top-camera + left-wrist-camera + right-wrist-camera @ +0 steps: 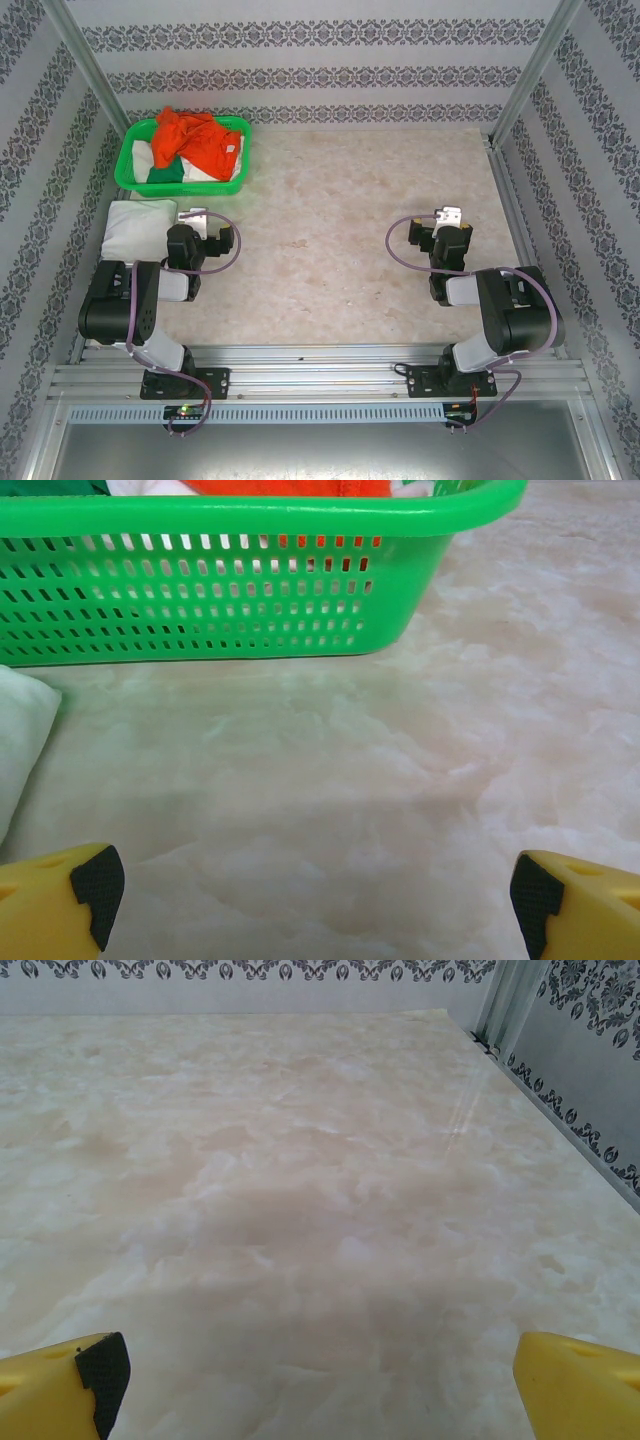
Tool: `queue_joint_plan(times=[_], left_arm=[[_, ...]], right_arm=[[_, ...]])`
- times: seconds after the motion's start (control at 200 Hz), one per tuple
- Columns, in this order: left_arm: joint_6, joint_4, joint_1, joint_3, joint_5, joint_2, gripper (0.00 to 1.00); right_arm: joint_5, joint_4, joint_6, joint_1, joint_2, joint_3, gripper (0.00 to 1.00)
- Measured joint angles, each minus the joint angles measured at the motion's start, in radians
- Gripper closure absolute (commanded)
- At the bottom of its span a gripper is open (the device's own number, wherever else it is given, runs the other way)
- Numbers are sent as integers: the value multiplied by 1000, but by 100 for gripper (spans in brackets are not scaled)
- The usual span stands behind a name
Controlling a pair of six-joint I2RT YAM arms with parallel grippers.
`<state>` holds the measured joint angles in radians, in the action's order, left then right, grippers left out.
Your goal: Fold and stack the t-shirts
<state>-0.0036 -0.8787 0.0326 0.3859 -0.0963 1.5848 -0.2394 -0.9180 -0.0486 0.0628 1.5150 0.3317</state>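
Closest to the lens on my left wrist feed are the fingers point(60, 900) of the left gripper point(320, 905), yellow with black pads. They are spread wide, with bare table point(350, 780) between them. At the left edge of that feed the corner of a white shirt point(18, 745) pokes in. From above, the white shirt point(140, 228) is a folded pad lying flat on the table, just beside the left gripper on its outer side (touching or not, I cannot tell).

Beyond it, in the far left corner, sits the green basket point(124, 170). The left gripper faces its near wall and is apart from it. An orange-red shirt point(195, 138) is heaped crumpled on top in the basket, rising above the rim. A dark green shirt point(166, 173) is tucked low at the near left, and there is more white cloth point(228, 168) at the right end.

The middle of the table is pale, marbled surface.

On the right, the right gripper point(449, 216) sits over the table, well apart from the basket and the shirts, pointing toward the back wall point(250, 980). Its fingers point(60, 1385) are likewise spread wide, one at each bottom corner of the right wrist feed, with bare table between them.
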Motion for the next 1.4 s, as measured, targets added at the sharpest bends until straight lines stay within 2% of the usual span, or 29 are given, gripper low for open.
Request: queue_joint_plan(times=[0.315, 0.445, 0.629, 0.774, 0.884, 1.054, 1.224, 1.399], left_arm=[[-1, -38, -7, -16, 56, -3, 0], [6, -34, -47, -76, 102, -106, 0], [49, 129, -106, -24, 138, -378, 0], [50, 282, -119, 137, 161, -404, 0], [11, 369, -123, 277, 199, -325, 0], [-121, 556, -124, 555, 284, -97, 0], [-212, 801, -124, 887, 317, 155, 0], [-283, 1020, -124, 1172, 307, 378, 0]], right_arm=[[2, -4, 2, 0, -14, -3, 2], [27, 13, 12, 0, -115, -30, 2], [80, 114, 30, 1, -327, -31, 2], [156, 282, 19, 8, -408, 51, 2], [233, 378, -5, 42, -412, 131, 2], [294, 495, -25, 149, -373, 249, 2], [258, 687, -119, 228, -276, 431, 2], [217, 777, -156, 276, -246, 472, 2]])
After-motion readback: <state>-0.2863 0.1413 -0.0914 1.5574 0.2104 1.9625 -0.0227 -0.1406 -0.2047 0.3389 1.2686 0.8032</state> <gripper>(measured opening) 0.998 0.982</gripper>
